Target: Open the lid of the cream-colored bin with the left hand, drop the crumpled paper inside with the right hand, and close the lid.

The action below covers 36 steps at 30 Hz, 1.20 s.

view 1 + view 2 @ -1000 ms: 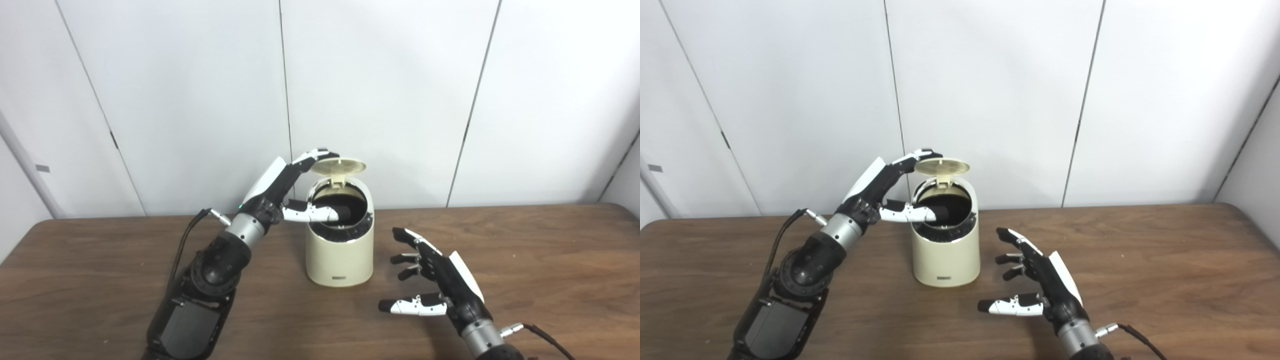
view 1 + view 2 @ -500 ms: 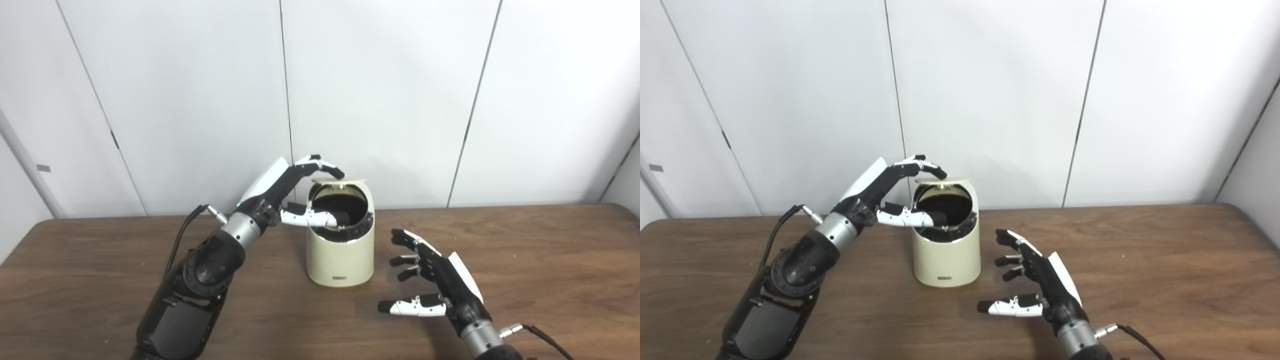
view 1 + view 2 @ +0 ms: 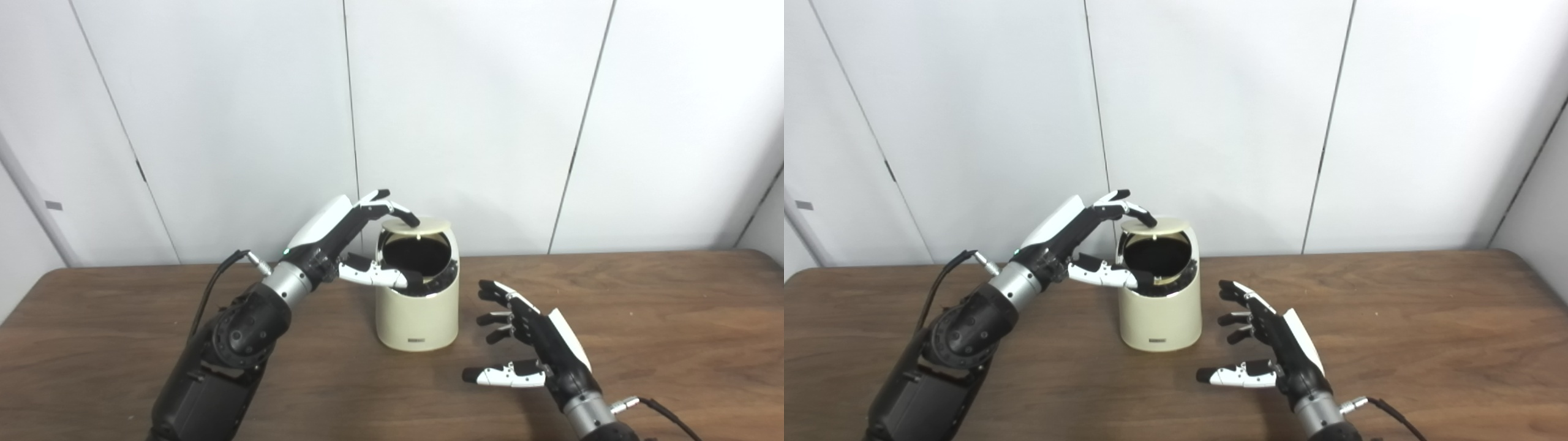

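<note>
Cream plastic, the bin (image 3: pixel 418 312) stands on the brown wooden table (image 3: pixel 643 318) near its middle, close to the white panelled wall (image 3: pixel 478 110). Its lid (image 3: pixel 415 225) lies low and almost flat over the back of the dark opening, hinged at the rear, with the mouth still showing in front of it. The left hand (image 3: pixel 343 236) reaches in from the bin's left side: its fingers (image 3: pixel 401 214) curl down onto the top of the lid at its left edge, touching it, while the thumb (image 3: pixel 376 278) stretches across the front left rim of the opening. The hand grips nothing; it presses rather than clasps, fingers and thumb apart. The right hand (image 3: pixel 1274 346) hovers over the table just to the right of the bin and nearer the camera, well apart from the lid, palm turned left, fingers spread and empty. No paper shows on the table, and the bin's inside is too dark to tell what it holds.
</note>
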Each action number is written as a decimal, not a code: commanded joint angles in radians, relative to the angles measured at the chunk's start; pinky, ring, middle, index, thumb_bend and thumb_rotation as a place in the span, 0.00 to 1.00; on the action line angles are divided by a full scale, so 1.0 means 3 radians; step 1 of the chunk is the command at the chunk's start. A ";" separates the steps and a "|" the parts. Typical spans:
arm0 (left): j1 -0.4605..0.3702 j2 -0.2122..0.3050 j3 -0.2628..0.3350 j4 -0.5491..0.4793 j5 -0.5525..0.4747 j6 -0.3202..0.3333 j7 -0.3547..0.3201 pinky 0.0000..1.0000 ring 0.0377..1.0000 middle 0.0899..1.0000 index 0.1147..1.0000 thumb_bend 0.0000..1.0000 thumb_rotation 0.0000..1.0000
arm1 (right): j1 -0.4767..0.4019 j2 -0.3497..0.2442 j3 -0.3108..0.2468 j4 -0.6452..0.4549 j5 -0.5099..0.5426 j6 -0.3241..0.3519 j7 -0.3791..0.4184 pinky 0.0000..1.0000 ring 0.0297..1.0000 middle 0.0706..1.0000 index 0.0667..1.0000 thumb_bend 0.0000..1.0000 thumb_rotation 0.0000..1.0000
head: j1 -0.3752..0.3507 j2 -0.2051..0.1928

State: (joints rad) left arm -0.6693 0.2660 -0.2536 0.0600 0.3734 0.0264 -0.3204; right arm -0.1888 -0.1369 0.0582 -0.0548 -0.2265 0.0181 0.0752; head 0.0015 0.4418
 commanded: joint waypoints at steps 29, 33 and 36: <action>0.0028 0.0187 -0.0247 -0.0179 0.0564 -0.0411 -0.0056 0.88 0.97 0.75 0.71 0.99 0.33 | -0.0124 0.0055 0.0036 -0.0170 -0.0070 -0.0085 -0.0088 0.56 0.69 0.83 0.83 0.83 0.09 | -0.0057 0.0072; 0.0033 0.0194 -0.0290 -0.0167 0.0698 -0.0477 -0.0035 0.98 0.98 0.76 0.72 0.99 0.31 | -0.0124 0.0056 0.0033 -0.0187 -0.0079 -0.0066 -0.0091 0.55 0.69 0.83 0.83 0.83 0.09 | -0.0057 0.0077; 0.0033 0.0202 -0.0323 -0.0157 0.0852 -0.0534 -0.0003 0.99 0.97 0.75 0.72 0.99 0.32 | -0.0125 0.0056 0.0027 -0.0193 -0.0076 -0.0051 -0.0089 0.55 0.69 0.83 0.83 0.83 0.09 | -0.0057 0.0089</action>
State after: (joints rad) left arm -0.6250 0.3112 -0.3484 0.0242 0.6001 -0.1069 -0.3424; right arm -0.1939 -0.1220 0.0693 -0.0726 -0.2495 0.0233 0.0629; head -0.0153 0.4678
